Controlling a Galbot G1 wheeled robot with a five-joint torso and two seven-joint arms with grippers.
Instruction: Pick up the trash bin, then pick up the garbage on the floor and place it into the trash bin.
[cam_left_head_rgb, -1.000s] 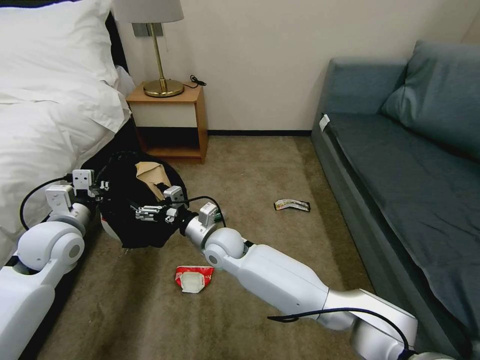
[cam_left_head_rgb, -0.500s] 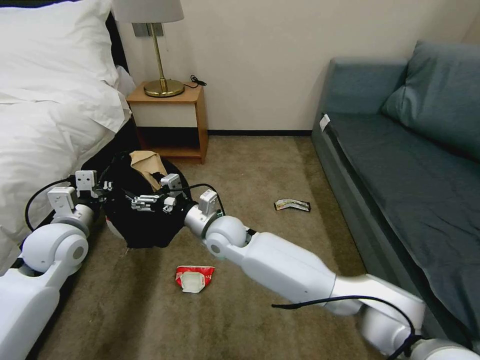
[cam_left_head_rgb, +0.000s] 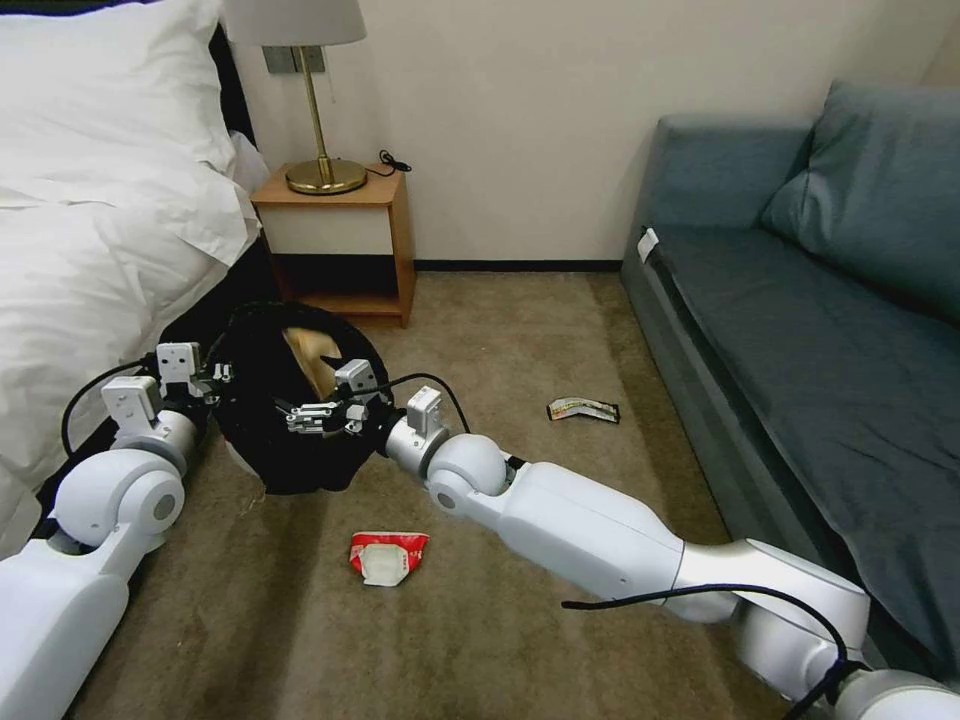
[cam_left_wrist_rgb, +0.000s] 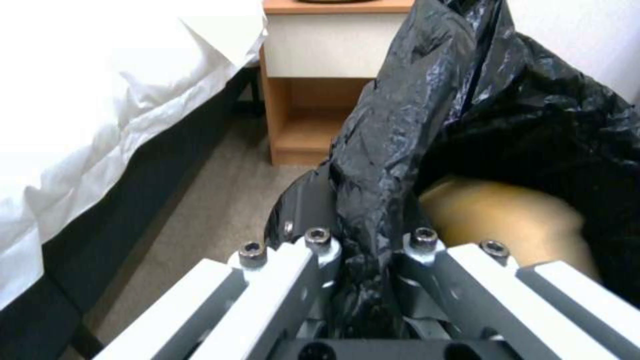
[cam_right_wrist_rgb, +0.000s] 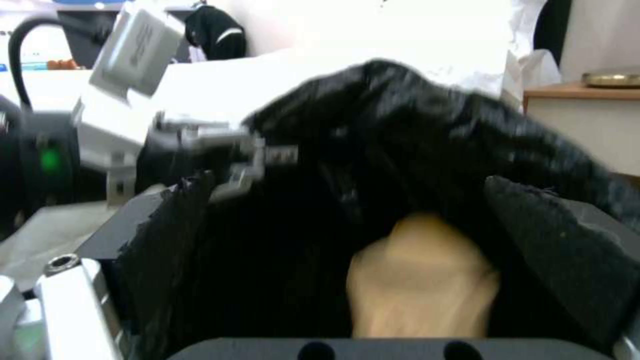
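Observation:
The trash bin (cam_left_head_rgb: 290, 455), its black bag draped over the rim, hangs tilted above the floor (cam_left_head_rgb: 500, 340). My left gripper (cam_left_head_rgb: 215, 378) (cam_left_wrist_rgb: 363, 250) is shut on the bag-covered rim. My right gripper (cam_left_head_rgb: 330, 398) (cam_right_wrist_rgb: 353, 210) reaches over the bin's mouth, open, its pads wide apart. Crumpled brown paper (cam_left_head_rgb: 310, 355) (cam_right_wrist_rgb: 420, 280) (cam_left_wrist_rgb: 507, 220) sits loose inside the bag between those fingers. More garbage lies on the carpet: a red-and-white packet (cam_left_head_rgb: 388, 556) in front of the bin and a black-white-yellow wrapper (cam_left_head_rgb: 584, 409) near the sofa.
A white bed (cam_left_head_rgb: 90, 230) borders the left. A wooden nightstand (cam_left_head_rgb: 340, 240) with a brass lamp (cam_left_head_rgb: 322, 150) stands against the back wall. A grey-blue sofa (cam_left_head_rgb: 800, 330) runs along the right. Open carpet lies between bed and sofa.
The brown paper has dropped from above the rim down into the bag. My right gripper has shifted slightly right over the bin, and the bin has moved a little with the left arm.

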